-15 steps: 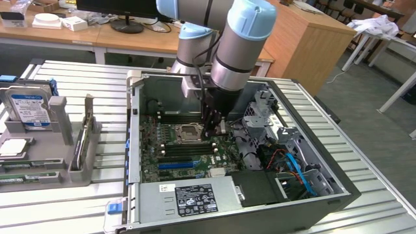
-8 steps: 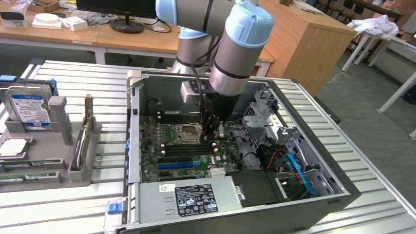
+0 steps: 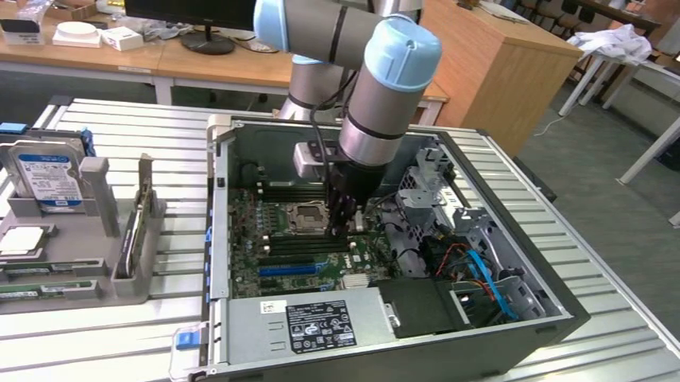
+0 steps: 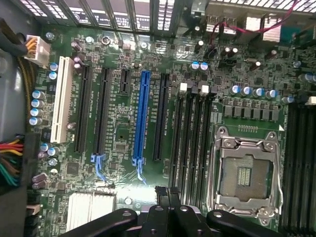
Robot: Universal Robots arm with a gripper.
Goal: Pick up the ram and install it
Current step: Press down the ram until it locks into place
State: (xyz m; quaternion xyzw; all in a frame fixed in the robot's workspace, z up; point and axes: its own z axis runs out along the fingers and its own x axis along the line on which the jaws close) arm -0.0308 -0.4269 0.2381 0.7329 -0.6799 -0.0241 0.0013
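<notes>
4 memory slots (image 4: 191, 143) sit under the gripper (image 3: 349, 224), mid-frame in the exterior view; it holds nothing. Skew risks jamming or scraping the CPU socket (image 4: 245, 174).

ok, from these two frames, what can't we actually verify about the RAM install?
- Black gripper, exterior view: its fingertips are shut on nothing, so there's no RAM stick in its grasp to verify.
- Gripper, wrist view: cut off by the picture edge.
- Black RAM slots beside the silver CPU socket: seating contact is hidden by the gripper body.
</notes>
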